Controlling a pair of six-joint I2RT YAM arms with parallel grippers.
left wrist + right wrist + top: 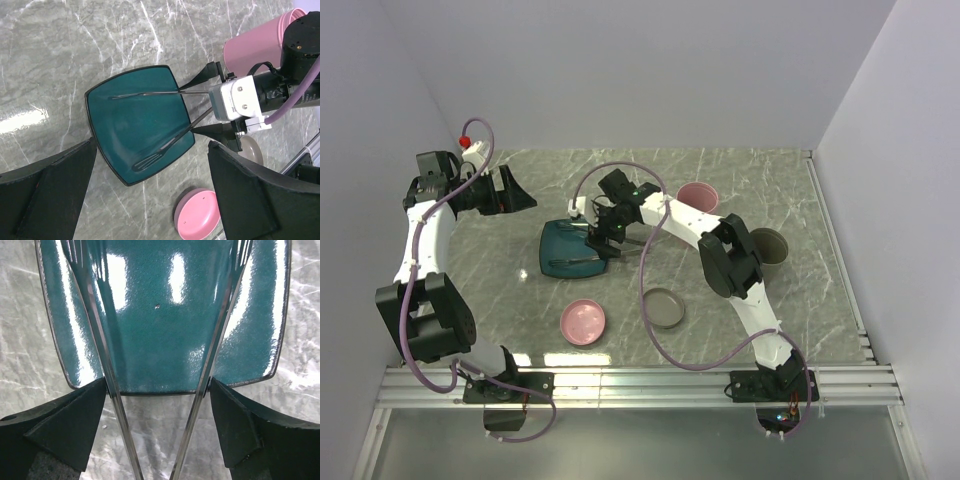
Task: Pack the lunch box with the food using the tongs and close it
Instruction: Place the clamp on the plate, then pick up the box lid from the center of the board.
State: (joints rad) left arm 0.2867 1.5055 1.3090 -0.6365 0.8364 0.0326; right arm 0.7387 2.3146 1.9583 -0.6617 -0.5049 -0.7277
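The right claw is spread wide and holds the tongs. One thin silver arm of the tongs lies against the inner side of each finger. The two arms start close together near the claw and fan out over the teal plate. Their tips are over the far half of the plate. Only the tongs show on the plate, and its glaze shines with white spots of light. The plate sits flat on the grey stone table.

The right arm bends at the elbow and reaches left across the table, so its claw is at the right edge of the plate.

Behind that arm stands a pink pot. I cannot see what is in it. Nearer the robot, a pink round dish and a grey round dish lie side by side on the table, a little apart. A dark round thing pokes out from behind the right arm, and most of it is in view.

The left arm stands tall at the left side. Its claw is spread wide too. It hangs over the table, well to the left of the plate, and points toward it.

The joined end of the tongs sticks out past the right claw.
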